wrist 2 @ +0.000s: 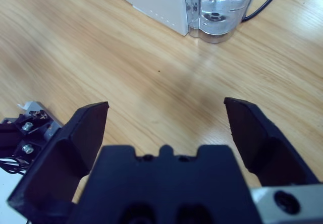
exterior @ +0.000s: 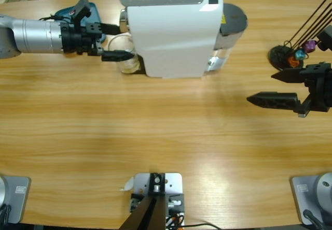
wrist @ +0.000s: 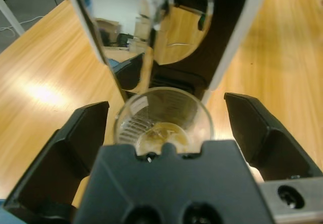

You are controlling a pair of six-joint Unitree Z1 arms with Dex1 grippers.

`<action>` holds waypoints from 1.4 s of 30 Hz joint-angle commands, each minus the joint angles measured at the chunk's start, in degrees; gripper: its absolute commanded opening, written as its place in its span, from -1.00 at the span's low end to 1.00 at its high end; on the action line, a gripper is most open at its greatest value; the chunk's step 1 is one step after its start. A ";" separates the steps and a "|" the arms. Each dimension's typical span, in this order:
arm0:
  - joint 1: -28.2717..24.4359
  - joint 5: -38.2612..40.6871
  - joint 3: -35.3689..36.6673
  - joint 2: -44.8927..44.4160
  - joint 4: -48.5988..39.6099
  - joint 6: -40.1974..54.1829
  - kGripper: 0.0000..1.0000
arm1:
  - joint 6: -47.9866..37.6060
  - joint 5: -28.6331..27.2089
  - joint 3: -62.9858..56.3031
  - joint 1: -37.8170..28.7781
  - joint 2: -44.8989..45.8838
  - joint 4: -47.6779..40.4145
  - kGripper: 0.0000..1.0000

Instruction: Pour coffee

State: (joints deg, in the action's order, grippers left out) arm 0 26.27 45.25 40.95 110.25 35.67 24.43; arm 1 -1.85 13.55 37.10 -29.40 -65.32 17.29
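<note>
A small clear glass (wrist: 132,114) stands under the spout of the white coffee machine (exterior: 171,33). A shallow layer of pale amber coffee (wrist: 165,134) lies in its bottom. My left gripper (wrist: 166,104) is open, one jaw on each side of the glass with a gap on both sides. In the high view the left gripper (exterior: 115,42) comes in from the left at the machine's front, partly covering the glass (exterior: 130,64). My right gripper (exterior: 262,87) hovers open and holds nothing over bare table at the right, seen as the right gripper (wrist 2: 166,105) in its wrist view.
The machine's clear water tank (wrist 2: 222,7) sits at its far end, with a black cable beside it. A black stand with coloured capsules (exterior: 291,58) is at the back right. A blue object (exterior: 72,10) lies behind the left arm.
</note>
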 commanded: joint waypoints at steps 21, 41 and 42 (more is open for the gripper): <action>0.45 -5.11 -3.69 1.81 2.05 -0.88 -1.00 | -0.17 -0.02 -1.06 0.92 -0.42 -0.41 1.00; -11.57 -7.25 -8.94 -11.85 5.55 -3.53 -1.00 | -0.17 0.07 -1.24 0.92 -0.33 -0.75 1.00; -11.94 -10.66 -8.84 -12.82 5.55 -4.09 -1.00 | -0.17 0.07 -1.24 0.92 -0.30 -0.70 1.00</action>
State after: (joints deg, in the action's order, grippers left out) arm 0 19.52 40.86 33.81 105.17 40.32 23.14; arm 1 -1.85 13.55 37.10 -29.39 -65.32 17.03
